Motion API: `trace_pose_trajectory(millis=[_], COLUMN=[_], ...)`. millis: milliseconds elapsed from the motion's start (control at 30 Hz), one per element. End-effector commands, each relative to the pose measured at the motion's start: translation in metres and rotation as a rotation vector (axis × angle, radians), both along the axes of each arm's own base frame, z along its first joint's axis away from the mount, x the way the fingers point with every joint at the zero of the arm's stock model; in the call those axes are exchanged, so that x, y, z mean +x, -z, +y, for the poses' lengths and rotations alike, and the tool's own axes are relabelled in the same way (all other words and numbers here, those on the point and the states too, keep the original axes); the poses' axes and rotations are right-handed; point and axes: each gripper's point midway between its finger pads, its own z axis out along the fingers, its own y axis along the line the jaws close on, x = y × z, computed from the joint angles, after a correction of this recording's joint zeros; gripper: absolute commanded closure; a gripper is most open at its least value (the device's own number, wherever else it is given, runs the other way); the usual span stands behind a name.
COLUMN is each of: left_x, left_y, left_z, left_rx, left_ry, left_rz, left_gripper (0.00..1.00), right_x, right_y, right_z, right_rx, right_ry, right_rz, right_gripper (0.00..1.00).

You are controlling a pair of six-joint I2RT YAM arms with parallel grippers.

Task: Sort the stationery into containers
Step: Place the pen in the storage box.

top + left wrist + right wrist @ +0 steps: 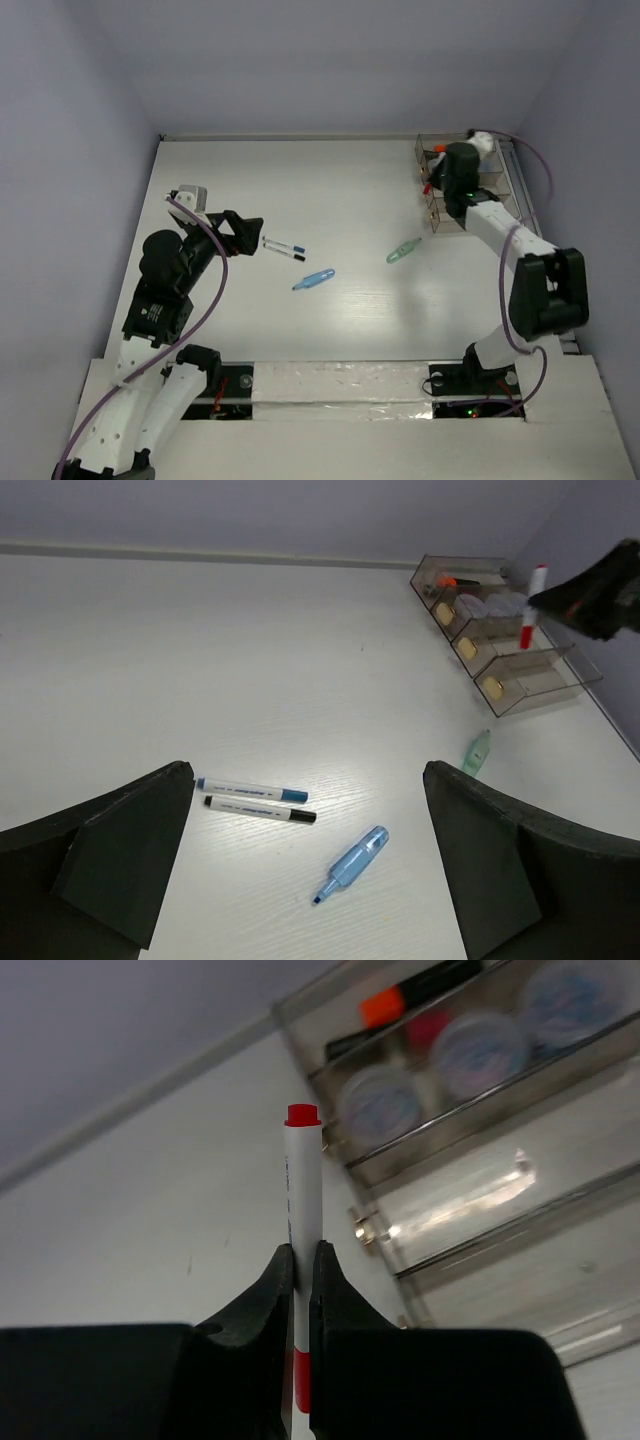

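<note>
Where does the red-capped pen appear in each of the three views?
Top external: upper right, the red-capped pen is a small red speck by the organiser.
Left wrist: upper right, nearly upright, before the organiser.
Right wrist: centre, upright, clamped in the right gripper.
Shared landmark: the organiser.

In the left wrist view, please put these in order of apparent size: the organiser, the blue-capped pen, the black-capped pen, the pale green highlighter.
1. organiser
2. blue-capped pen and black-capped pen: alike, so not ranked
3. pale green highlighter, though it lies farther from the camera
</note>
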Motion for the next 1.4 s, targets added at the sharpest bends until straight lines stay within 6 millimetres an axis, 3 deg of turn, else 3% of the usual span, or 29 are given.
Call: trace_pose_trajectory(millis=[0, 33, 100, 133, 267, 400, 433, 667, 733, 1067, 1367], left_x=[-0.002, -0.002, -0.003, -0.004, -0.004, -0.004, -0.004, -0.004, -0.003, -0.004, -0.003], left_y=[-0.012, -0.012, -0.012, -0.013, -0.014, -0.014, -0.014, -0.013, -0.012, -0.011, -0.01], left_z=[-0.002, -0.002, -0.002, -0.002, -0.002, -0.002, -0.001, -0.004, -0.005, -0.008, -0.006], left_rx=[-0.02, -0.022, -0.023, -0.024, -0.024, -0.024, -0.024, -0.023, -0.022, -0.022, -0.02], left_ry=[0.017, 0.016, 0.018, 0.02, 0.016, 0.015, 0.013, 0.024, 0.026, 0.041, 0.027], left_rz=[-0.05, -0.051, -0.054, -0.057, -0.059, -0.059, -0.059, -0.054, -0.05, -0.047, -0.044], left_gripper=[0.01, 0.01, 0.01, 0.01, 0.01, 0.01, 0.01, 0.01, 0.01, 0.01, 0.01], right_x=[-0.003, -0.006, -0.013, -0.014, -0.005, 0.013, 0.02, 0.038, 0.042, 0.047, 0.049], right_y=[-0.035, -0.034, -0.027, -0.024, -0.016, -0.014, -0.023, -0.006, 0.013, 0.038, 0.053], right_z=[-0.039, -0.067, -0.091, -0.112, -0.147, -0.164, -0.169, -0.179, -0.184, -0.177, -0.174], right_rx=[0.194, 0.224, 0.303, 0.331, 0.428, 0.52, 0.517, 0.541, 0.564, 0.655, 0.676], right_ry=[0.175, 0.237, 0.304, 0.349, 0.435, 0.514, 0.529, 0.581, 0.61, 0.626, 0.623], right_rz=[-0.197, -0.211, -0.242, -0.252, -0.271, -0.276, -0.298, -0.265, -0.234, -0.206, -0.185], right_gripper=[1.0, 1.0, 1.0, 1.0, 1.0, 1.0, 1.0, 1.0, 1.0, 1.0, 0.77])
